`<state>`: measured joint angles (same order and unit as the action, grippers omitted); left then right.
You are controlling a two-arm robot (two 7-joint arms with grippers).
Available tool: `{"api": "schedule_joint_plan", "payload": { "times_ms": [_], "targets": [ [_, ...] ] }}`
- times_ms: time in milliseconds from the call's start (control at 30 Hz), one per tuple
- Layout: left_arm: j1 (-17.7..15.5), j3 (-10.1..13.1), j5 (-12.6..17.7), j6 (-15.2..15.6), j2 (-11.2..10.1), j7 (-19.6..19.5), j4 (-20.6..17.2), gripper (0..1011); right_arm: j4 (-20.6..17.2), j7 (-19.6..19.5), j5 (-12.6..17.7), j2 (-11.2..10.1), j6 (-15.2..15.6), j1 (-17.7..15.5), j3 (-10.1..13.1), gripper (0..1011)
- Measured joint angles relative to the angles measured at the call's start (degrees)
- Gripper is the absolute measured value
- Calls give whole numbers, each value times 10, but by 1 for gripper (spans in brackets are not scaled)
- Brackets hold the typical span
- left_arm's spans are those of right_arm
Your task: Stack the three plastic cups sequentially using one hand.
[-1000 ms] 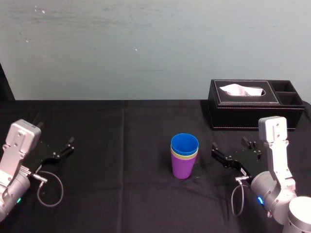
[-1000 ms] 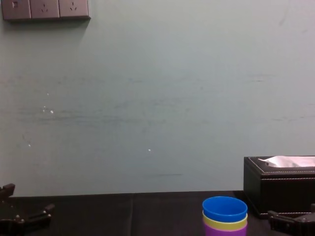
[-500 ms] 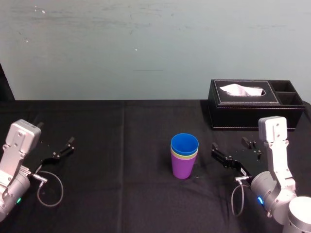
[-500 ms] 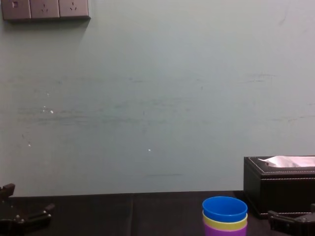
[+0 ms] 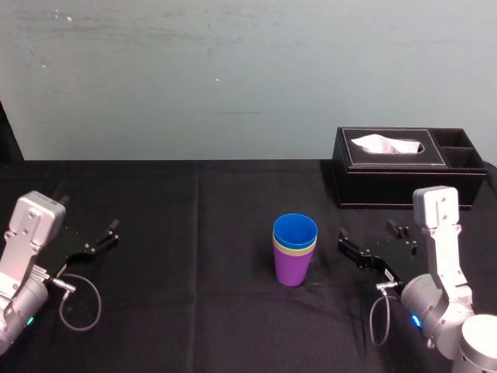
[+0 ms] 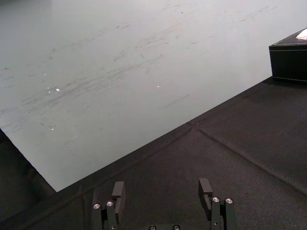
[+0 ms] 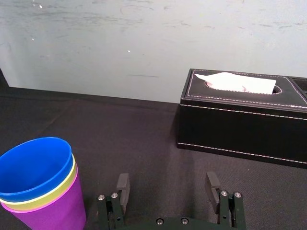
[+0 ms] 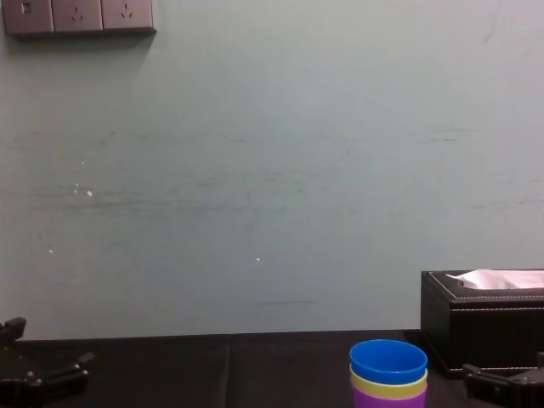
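Stacking looks finished. At table centre, bright blue plastic tumbler (image 5: pixel 295 231) nests in yellow-green tumbler (image 5: pixel 294 250), which nests in purple tumbler (image 5: pixel 293 270). At their 3 o'clock, black right gripper (image 7: pixel 167 184), fingers released, empty. At far 9 o'clock, left gripper (image 6: pixel 161 186) parked, also released. Next: stay still.

Only the rim, it seems, of the yellow-green cup (image 8: pixel 388 389) shows above the purple cup (image 5: pixel 293 270).

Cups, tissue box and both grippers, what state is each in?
purple cup: upright on the table, bottommost.
yellow-green cup: nested in the purple cup.
blue cup: nested on top.
tissue box: tissue sticking out of the slot.
left gripper: open, empty.
right gripper: open, empty, beside the cups.
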<state>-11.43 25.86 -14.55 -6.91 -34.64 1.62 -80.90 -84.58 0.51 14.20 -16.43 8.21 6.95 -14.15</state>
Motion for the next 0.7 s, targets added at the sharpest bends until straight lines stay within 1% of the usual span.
{"api": "schedule_joint_plan", "payload": {
  "times_ms": [700],
  "targets": [
    [0,0,0,0,0,0,0,1000,0,0,0,0,0,0,0,1003]
  ]
}}
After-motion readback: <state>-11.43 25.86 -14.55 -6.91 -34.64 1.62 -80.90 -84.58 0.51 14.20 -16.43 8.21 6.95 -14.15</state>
